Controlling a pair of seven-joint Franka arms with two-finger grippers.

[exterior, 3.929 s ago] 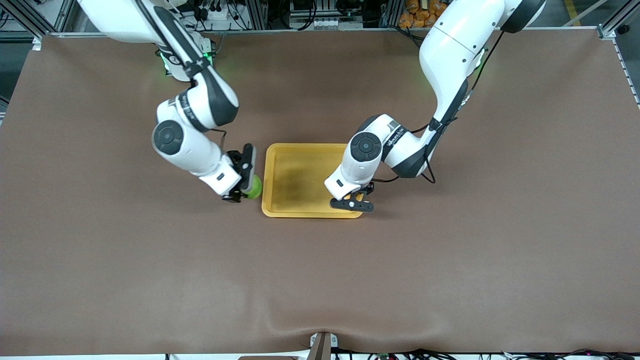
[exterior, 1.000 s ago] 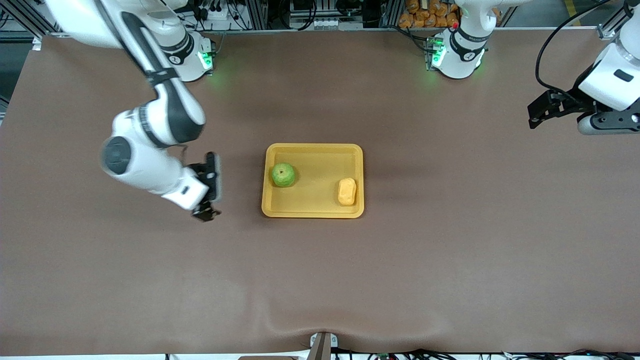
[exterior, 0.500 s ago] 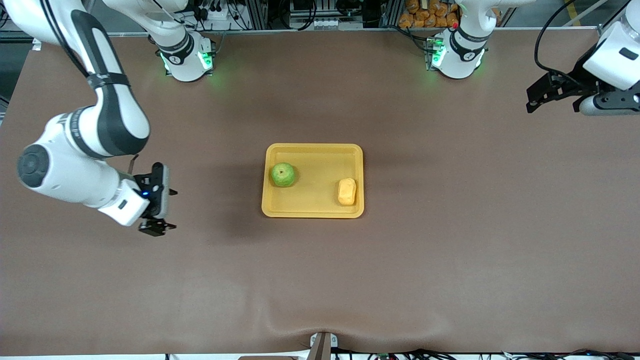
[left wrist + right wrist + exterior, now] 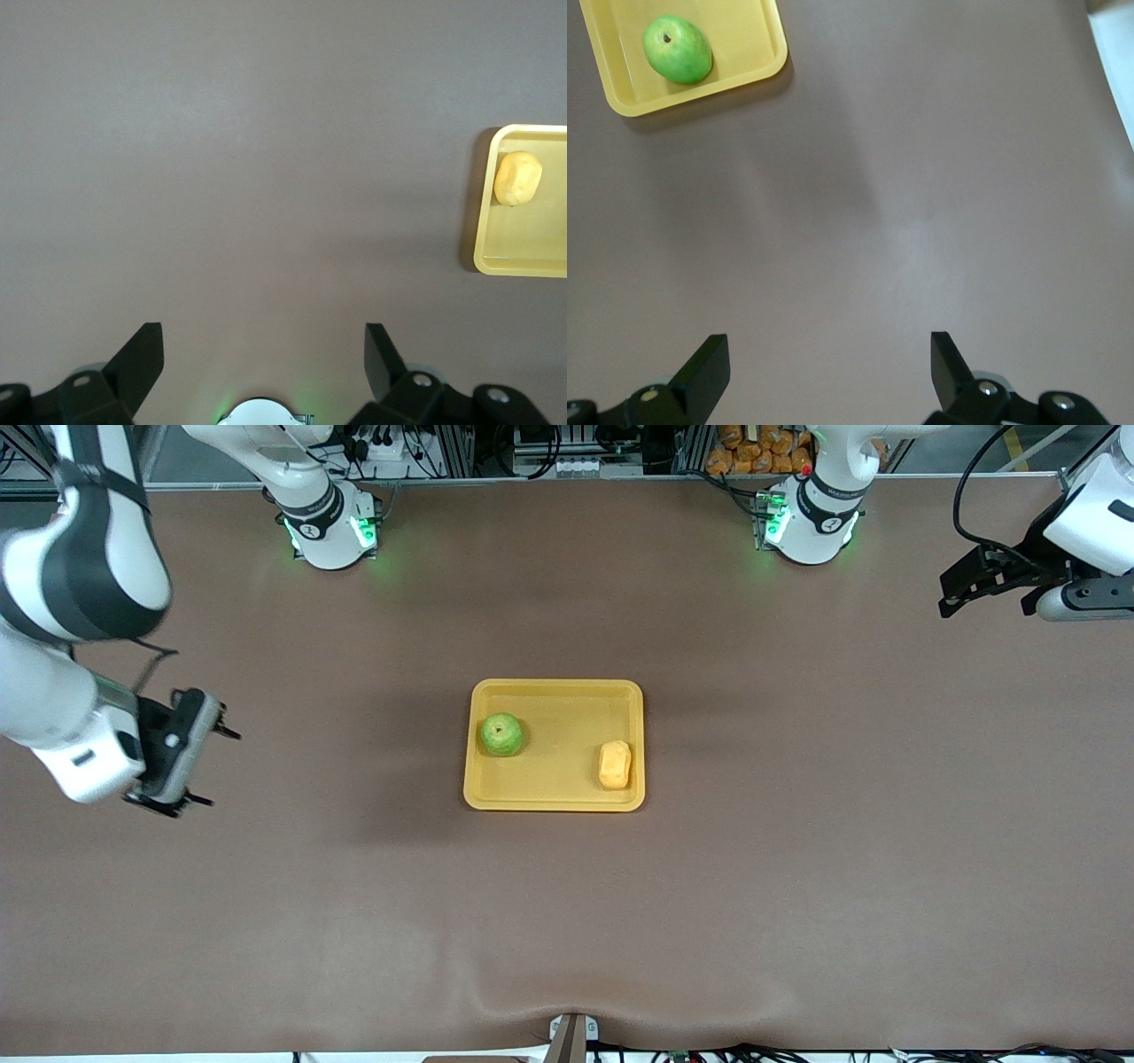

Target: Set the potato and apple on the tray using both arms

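Note:
The yellow tray [image 4: 560, 717] lies at the table's middle. The green apple [image 4: 501, 735] rests in it at the right arm's end, and the yellow-orange potato [image 4: 614, 765] at the left arm's end. My right gripper [image 4: 215, 766] is open and empty, up over bare table toward the right arm's end. My left gripper [image 4: 948, 598] is open and empty over the table's left-arm end. The right wrist view shows the apple [image 4: 677, 49] in the tray [image 4: 749, 44] beyond the open gripper [image 4: 828, 354]. The left wrist view shows the potato [image 4: 517, 177] in the tray [image 4: 532, 243] and the open gripper [image 4: 261, 341].
The brown table cover [image 4: 567, 903] has a small wrinkle at its front edge. Both arm bases [image 4: 323, 531] stand at the table's back edge with green lights. The table's edge [image 4: 1112, 62] shows in the right wrist view.
Both grippers have let go and left the tray; the apple and potato now lie in it. In the last half second the right gripper drew farther off toward its end; the left barely moved.

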